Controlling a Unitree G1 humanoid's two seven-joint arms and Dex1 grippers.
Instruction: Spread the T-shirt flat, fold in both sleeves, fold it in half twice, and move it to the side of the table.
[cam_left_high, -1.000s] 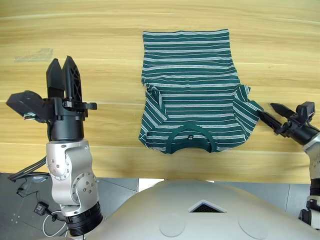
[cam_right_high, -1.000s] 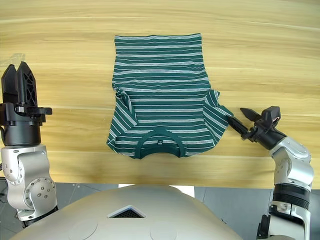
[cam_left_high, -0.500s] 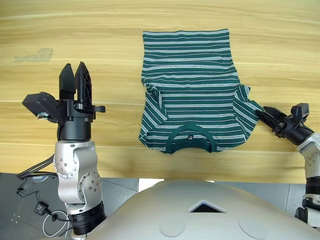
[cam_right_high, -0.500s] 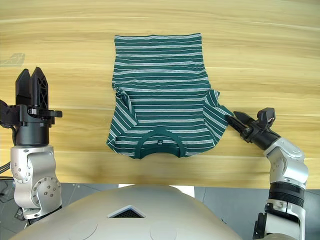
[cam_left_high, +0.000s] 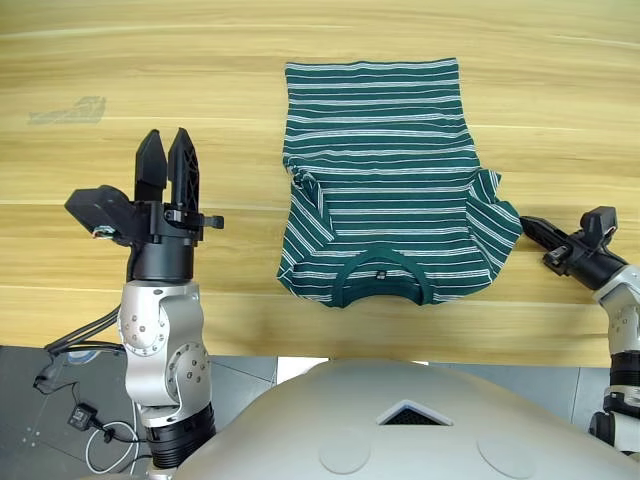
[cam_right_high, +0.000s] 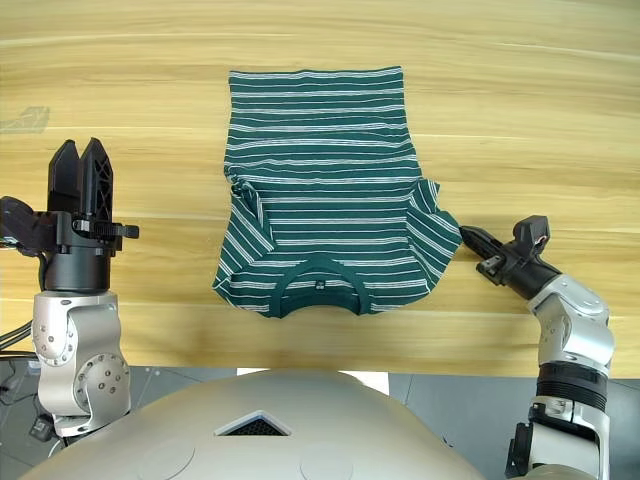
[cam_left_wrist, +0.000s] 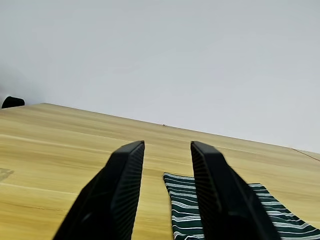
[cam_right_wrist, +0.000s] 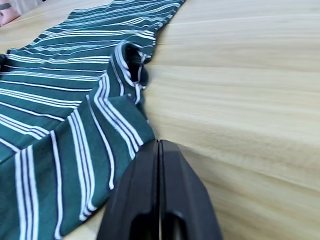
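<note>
A robot test lab, by the look: a long pale wooden plank table (cam_left_high: 300, 40) with a bare white wall (cam_left_wrist: 160, 60) beyond the left hand (cam_left_wrist: 167, 145), and loose grey cables (cam_left_high: 60, 345) trailing over dark grey floor (cam_left_high: 30, 400) below that hand.

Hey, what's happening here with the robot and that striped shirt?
A two-armed robot is busy folding a green striped T-shirt that lies on a wooden table, collar towards the robot, only the left sleeve folded inward. Its right gripper, fingers shut, sits low at the edge of the sleeve on that side. Its left gripper is raised beside the shirt, fingers slightly apart, holding nothing.
</note>
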